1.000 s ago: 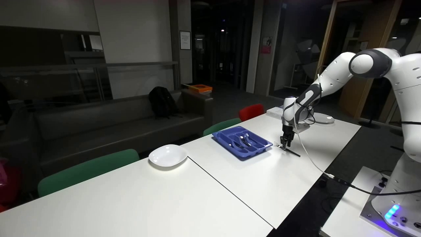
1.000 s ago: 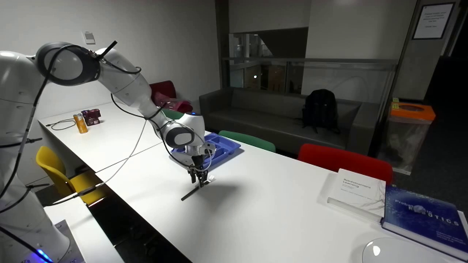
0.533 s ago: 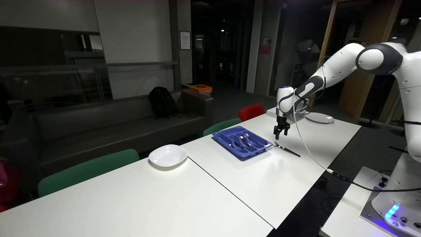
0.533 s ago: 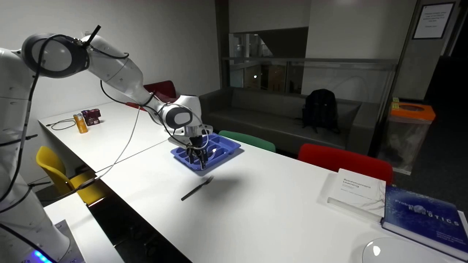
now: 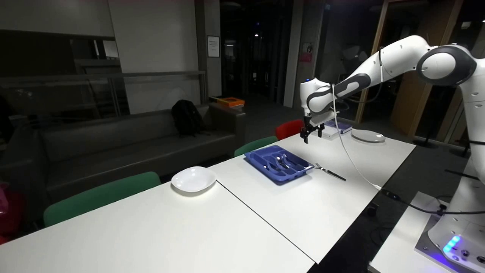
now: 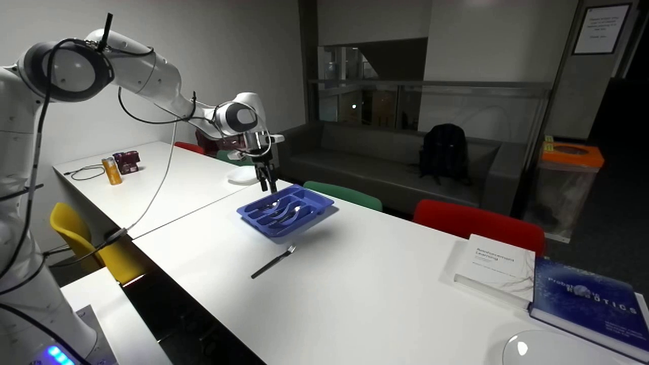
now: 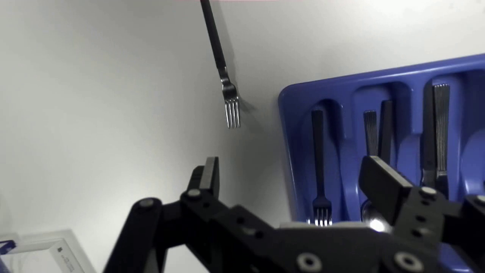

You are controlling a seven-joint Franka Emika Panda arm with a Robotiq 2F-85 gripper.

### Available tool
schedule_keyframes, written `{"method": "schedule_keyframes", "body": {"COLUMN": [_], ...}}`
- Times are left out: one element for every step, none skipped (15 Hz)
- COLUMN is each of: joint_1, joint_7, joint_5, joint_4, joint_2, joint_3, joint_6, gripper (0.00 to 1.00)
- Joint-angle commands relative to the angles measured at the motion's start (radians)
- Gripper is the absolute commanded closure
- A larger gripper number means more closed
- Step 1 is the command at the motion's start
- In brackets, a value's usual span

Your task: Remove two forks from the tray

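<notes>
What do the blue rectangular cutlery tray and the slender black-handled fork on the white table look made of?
Blue rectangular cutlery tray: probably moulded plastic, semi-gloss; even colour, rounded compartments that seem one piece, soft highlights along the rim.
Slender black-handled fork: head looks like shiny metal, given silvery glints on neck and tines. Handle is dull black; plastic or coated metal, can't tell.

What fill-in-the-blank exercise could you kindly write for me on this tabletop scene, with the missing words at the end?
1. The loose fork on the table has its tines nearer the tray than its ____.
2. Two forks are to leave the tray; the number of them lying on the table is ____.
3. In the wrist view, the gripper is not shut but ____.
4. The blue book, in an exterior view, is titled Probabilistic ____.
Missing words: handle; one; open; Robotics.
</notes>
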Motion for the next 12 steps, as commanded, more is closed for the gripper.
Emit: {"method": "schedule_keyframes", "body": {"joint_1": [0.055,0.065,0.072,0.08,0.076,0.078,0.073,0.073,0.073,0.07,0.068,0.064], "joint_7": [0.159,0.177,0.171,0.154,0.097,0.067,0.028,-0.005,-0.038,-0.09,-0.128,-0.163], "joint_5": [-0.042,-0.049,-0.064,-0.08,-0.094,-0.106,-0.111,-0.117,-0.122,-0.131,-0.134,-0.135], "joint_4": [0.227,0.291,0.347,0.402,0.454,0.5,0.54,0.578,0.614,0.639,0.67,0.69], "joint_2": [0.126,0.172,0.217,0.264,0.315,0.359,0.401,0.44,0.475,0.503,0.532,0.551], "joint_3": [-0.011,-0.01,-0.009,-0.009,-0.004,-0.005,-0.003,-0.006,-0.009,-0.007,-0.008,-0.007], "joint_6": [-0.174,-0.22,-0.253,-0.286,-0.296,-0.305,-0.286,-0.27,-0.251,-0.218,-0.198,-0.171], "gripper": [0.0,0.0,0.0,0.0,0.0,0.0,0.0,0.0,0.0,0.0,0.0,0.0]}}
